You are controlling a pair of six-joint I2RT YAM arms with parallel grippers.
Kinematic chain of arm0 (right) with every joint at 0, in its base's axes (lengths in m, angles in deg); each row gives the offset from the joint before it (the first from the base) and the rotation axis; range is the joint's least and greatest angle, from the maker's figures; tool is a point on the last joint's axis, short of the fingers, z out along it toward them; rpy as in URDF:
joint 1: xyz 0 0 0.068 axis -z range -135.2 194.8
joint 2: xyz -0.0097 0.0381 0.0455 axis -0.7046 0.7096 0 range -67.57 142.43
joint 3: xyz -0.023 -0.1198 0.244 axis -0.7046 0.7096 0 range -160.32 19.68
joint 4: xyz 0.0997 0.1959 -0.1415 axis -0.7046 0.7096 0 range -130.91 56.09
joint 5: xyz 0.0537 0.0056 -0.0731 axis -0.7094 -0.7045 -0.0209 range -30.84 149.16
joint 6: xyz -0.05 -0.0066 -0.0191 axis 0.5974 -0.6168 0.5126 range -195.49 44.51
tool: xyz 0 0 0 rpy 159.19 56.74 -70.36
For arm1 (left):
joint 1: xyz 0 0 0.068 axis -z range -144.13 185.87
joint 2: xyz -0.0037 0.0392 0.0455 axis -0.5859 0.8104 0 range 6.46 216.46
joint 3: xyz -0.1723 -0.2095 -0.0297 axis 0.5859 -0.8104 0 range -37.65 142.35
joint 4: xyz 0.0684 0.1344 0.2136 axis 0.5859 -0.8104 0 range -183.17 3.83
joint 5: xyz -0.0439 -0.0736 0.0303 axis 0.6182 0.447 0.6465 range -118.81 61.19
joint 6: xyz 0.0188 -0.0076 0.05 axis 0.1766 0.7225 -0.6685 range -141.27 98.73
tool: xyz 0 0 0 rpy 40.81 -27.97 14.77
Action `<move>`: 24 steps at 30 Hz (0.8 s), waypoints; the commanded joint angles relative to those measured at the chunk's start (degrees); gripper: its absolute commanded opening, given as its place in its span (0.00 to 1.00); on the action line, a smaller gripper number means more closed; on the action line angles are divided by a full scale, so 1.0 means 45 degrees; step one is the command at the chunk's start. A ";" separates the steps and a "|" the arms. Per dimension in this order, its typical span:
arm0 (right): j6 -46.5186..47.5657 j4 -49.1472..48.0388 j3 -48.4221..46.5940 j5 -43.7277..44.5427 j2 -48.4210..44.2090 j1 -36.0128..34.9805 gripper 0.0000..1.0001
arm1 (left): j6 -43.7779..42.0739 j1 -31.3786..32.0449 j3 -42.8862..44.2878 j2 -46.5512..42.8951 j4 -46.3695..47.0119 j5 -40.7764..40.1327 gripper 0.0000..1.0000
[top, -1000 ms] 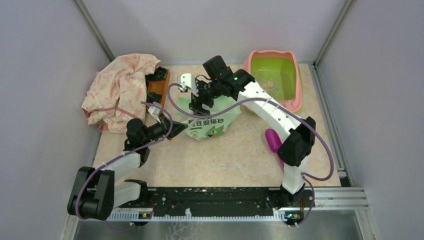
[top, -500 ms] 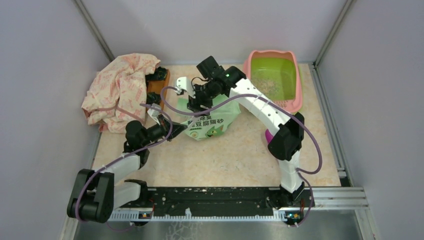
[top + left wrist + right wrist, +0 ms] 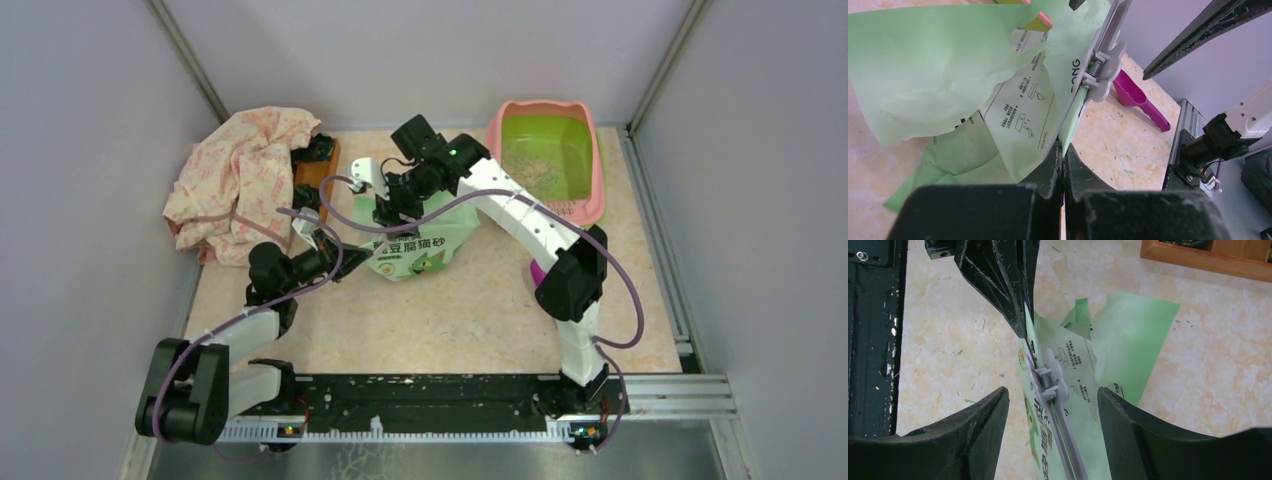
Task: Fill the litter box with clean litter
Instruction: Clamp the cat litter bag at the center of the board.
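The litter box [image 3: 596,165], pink-rimmed with a lime-green basin, stands at the back right. A thin patch of pale clean litter [image 3: 541,171] lies on its floor. A light green printed bag [image 3: 418,248] stands mid-table, its top pinched by a grey spring clip [image 3: 1053,384]. My left gripper [image 3: 1063,148] is shut on the bag's top edge just below the clip [image 3: 1102,60], and shows in the top view [image 3: 334,247] left of the bag. My right gripper [image 3: 1053,396] hangs open over the bag's top, one finger on each side of the clip, touching neither.
A purple scoop [image 3: 1137,98] lies on the table right of the bag, mostly hidden behind my right arm in the top view. A brown wooden tray [image 3: 316,178] and a crumpled pink-patterned cloth [image 3: 238,180] sit at the back left. Walls enclose three sides.
My right arm has shifted slightly, its gripper still over the clip, and its jaws have narrowed a little. The left gripper has kept its hold on the bag.
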 commanded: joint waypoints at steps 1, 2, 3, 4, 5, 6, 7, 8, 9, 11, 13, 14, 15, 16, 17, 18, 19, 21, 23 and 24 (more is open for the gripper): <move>0.0142 0.0179 -0.0495 -0.0528 0.0192 -0.0211 0.65 | 0.0138 -0.0149 -0.0063 -0.0138 0.1391 0.0273 0.00; 0.0152 0.0204 -0.0558 -0.0532 0.0287 -0.0241 0.65 | 0.0136 -0.0149 -0.0068 -0.0164 0.1382 0.0240 0.00; 0.0160 0.0241 -0.0595 -0.0515 0.0367 -0.0259 0.65 | 0.0124 -0.0149 -0.0086 -0.0182 0.1391 0.0235 0.00; 0.0161 0.0300 -0.0656 -0.0486 0.0455 -0.0284 0.65 | 0.0120 -0.0149 -0.0088 -0.0184 0.1392 0.0229 0.00; 0.0162 0.0327 -0.0698 -0.0492 0.0512 -0.0279 0.65 | 0.0119 -0.0149 -0.0110 -0.0185 0.1392 0.0234 0.00; 0.0162 0.0332 -0.0696 -0.0493 0.0556 -0.0276 0.65 | 0.0114 -0.0149 -0.0108 -0.0180 0.1392 0.0224 0.00; 0.0162 0.0326 -0.0695 -0.0505 0.0642 -0.0290 0.65 | 0.0116 -0.0149 -0.0108 -0.0196 0.1407 0.0233 0.00; 0.0162 0.0318 -0.0712 -0.0529 0.0660 -0.0294 0.64 | 0.0119 -0.0149 -0.0108 -0.0201 0.1411 0.0234 0.00; 0.0162 0.0314 -0.0729 -0.0546 0.0711 -0.0300 0.64 | 0.0114 -0.0149 -0.0108 -0.0199 0.1412 0.0232 0.00; 0.0162 0.0349 -0.0842 -0.0570 0.0818 -0.0331 0.62 | 0.0101 -0.0149 -0.0125 -0.0200 0.1412 0.0219 0.00; 0.0162 0.0375 -0.0914 -0.0535 0.0892 -0.0320 0.61 | 0.0099 -0.0149 -0.0146 -0.0200 0.1412 0.0213 0.00; 0.0162 0.0390 -0.0942 -0.0523 0.0919 -0.0315 0.60 | 0.0102 -0.0149 -0.0156 -0.0209 0.1412 0.0212 0.00; 0.0162 0.0392 -0.0970 -0.0531 0.0919 -0.0320 0.59 | 0.0107 -0.0149 -0.0163 -0.0201 0.1414 0.0209 0.00; 0.0162 0.0377 -0.0981 -0.0515 0.0917 -0.0315 0.58 | 0.0083 -0.0149 -0.0156 -0.0192 0.1427 0.0224 0.00; 0.0152 0.0383 -0.0987 -0.0513 0.0914 -0.0317 0.58 | 0.0080 -0.0149 -0.0165 -0.0171 0.1431 0.0221 0.00; 0.0143 0.0371 -0.1015 -0.0513 0.0924 -0.0320 0.57 | 0.0092 -0.0149 -0.0181 -0.0176 0.1441 0.0215 0.00; 0.0142 0.0382 -0.1041 -0.0483 0.0913 -0.0315 0.56 | 0.0099 -0.0149 -0.0185 -0.0154 0.1450 0.0232 0.00; 0.0124 0.0359 -0.1048 -0.0445 0.0871 -0.0315 0.55 | 0.0097 -0.0148 -0.0176 -0.0156 0.1469 0.0224 0.00; 0.0130 0.0336 -0.1047 -0.0420 0.0828 -0.0327 0.53 | 0.0115 -0.0149 -0.0166 -0.0142 0.1490 0.0235 0.00; 0.0128 0.0317 -0.1032 -0.0447 0.0786 -0.0316 0.52 | 0.0123 -0.0149 -0.0166 -0.0128 0.1490 0.0247 0.00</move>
